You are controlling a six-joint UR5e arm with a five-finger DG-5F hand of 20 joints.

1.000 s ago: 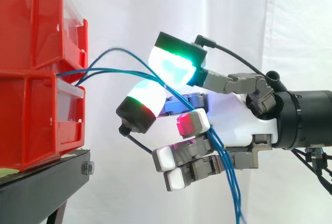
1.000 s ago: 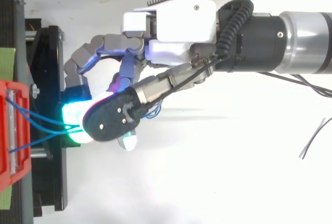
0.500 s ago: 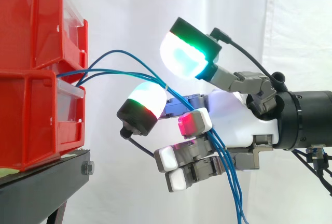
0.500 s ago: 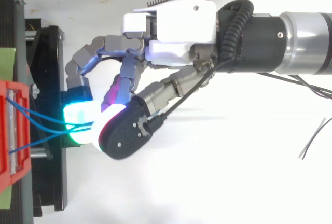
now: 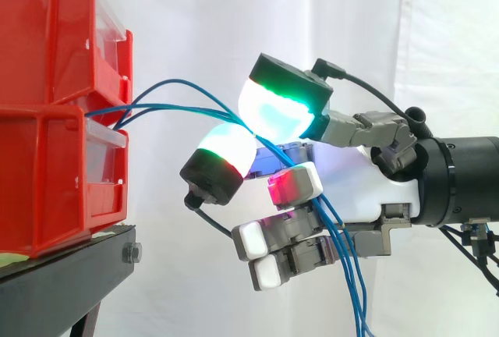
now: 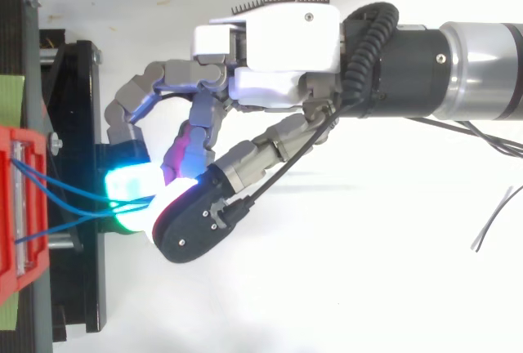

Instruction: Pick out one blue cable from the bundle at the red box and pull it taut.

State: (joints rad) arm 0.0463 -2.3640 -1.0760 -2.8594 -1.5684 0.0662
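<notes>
Two glossy red plastic bins (image 5: 51, 118) sit stacked on a black stand (image 5: 70, 274) with a bolt head on its edge, before a white curtain (image 5: 195, 25) that hangs in soft folds. A few thin blue cables (image 5: 171, 105) come out at the bins' front, where the upper bin meets the lower. They arc rightward through the air and run between two thick, rounded pads of the hand (image 5: 366, 189). These fingers (image 5: 277, 107) are closed on the cables, one glowing green and cyan above, the other white with a red rim below. The remaining fingers are curled beneath, with square pads in red and white.

From the side, the cables slacken past the pinch and hang down in front of the smooth white palm, leaving at the lower edge.

From above, the hand's (image 6: 286, 42) flat white back cover shows, with grey jointed fingers bending toward the bins. The cables (image 6: 78, 196) fan from separate spots on the bin front and meet at the pinch. A thin dark wire (image 6: 493, 222) lies well apart on the white surface.
</notes>
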